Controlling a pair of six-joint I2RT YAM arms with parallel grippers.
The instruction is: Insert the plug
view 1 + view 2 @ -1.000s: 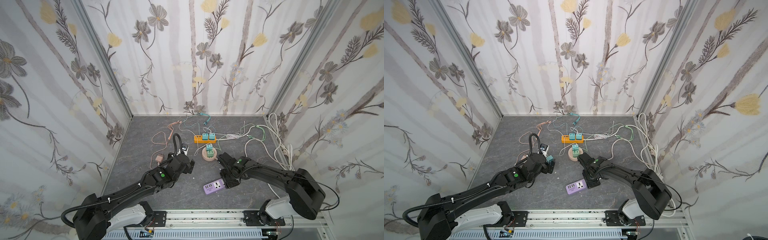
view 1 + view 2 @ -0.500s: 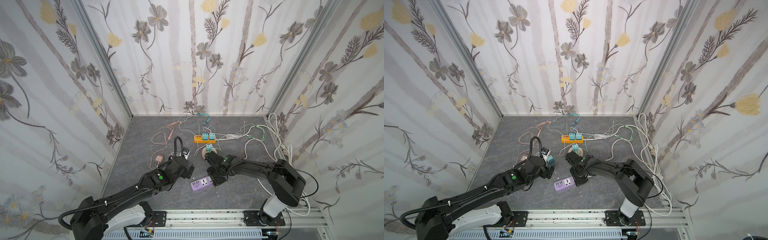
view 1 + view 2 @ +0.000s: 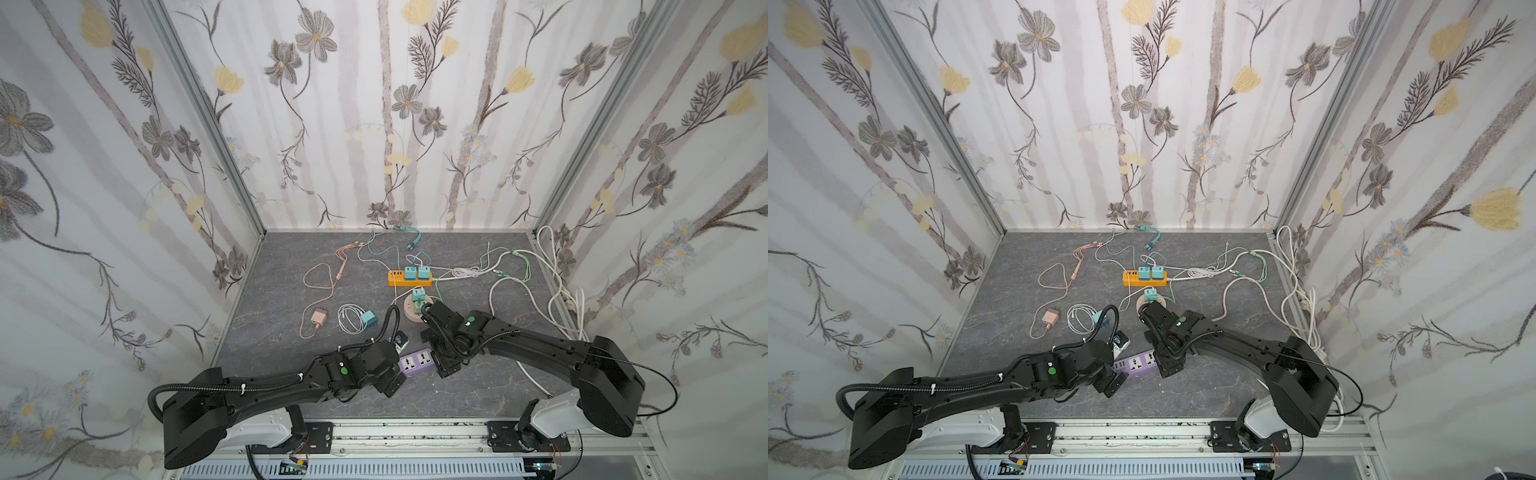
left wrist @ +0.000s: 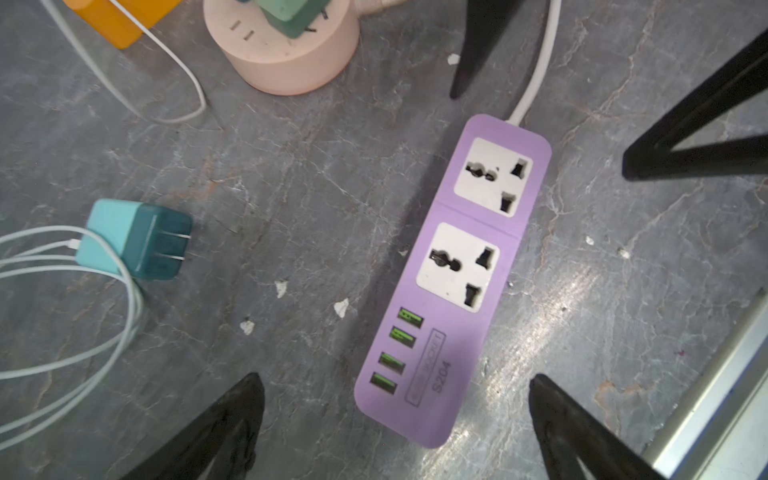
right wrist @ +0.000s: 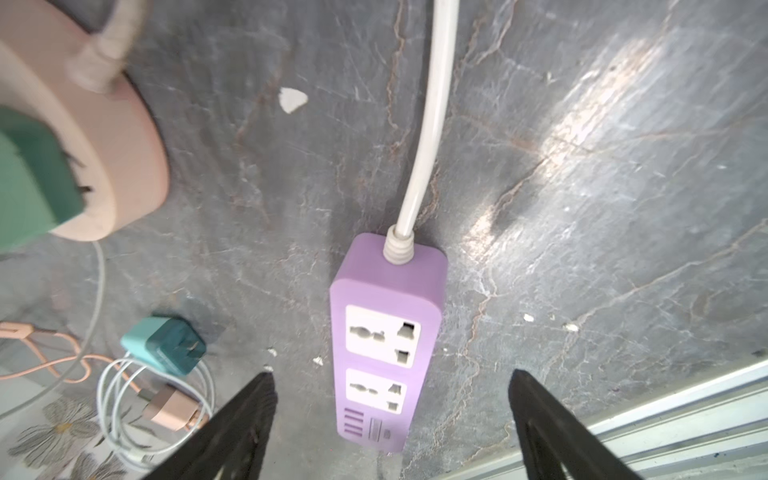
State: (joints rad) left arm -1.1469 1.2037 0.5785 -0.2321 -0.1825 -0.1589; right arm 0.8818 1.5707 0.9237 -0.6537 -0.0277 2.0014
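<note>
Risks, largest first: purple strip (image 3: 417,362) lies loose on the floor with nothing pinning it; a downward push on a plug could skid or tilt it, and its stiff white cord (image 5: 432,124) could swing it round.

Both heads crowd that one strip, so a cross-reach risks a knock. Right gripper (image 5: 390,374) is released, fingers either side of the cord end, no contact seen; left gripper (image 4: 395,380) is spread wide and empty over the USB end.

Teal plug (image 3: 368,319) is in neither pincer; it lies on its side near the strip, at about 10 o'clock from it. A pick from that pose probably needs the prongs turned down; its coiled white cable (image 4: 137,309) may drag or snag. Slight blade misalignment would likely jam on the socket face.

Counts:
- arms 2; grippers 2
- strips 2: purple, orange strip (image 3: 399,279)
- round pink hub (image 3: 411,318) 1
- seated chargers 4: two teal chargers (image 3: 410,273) on orange, one teal and one green charger (image 3: 417,300) on hub
- loose chargers 2: teal plug, pink charger (image 3: 318,318)
- purple strip sockets 2, both vacant; USB ports 4
</note>
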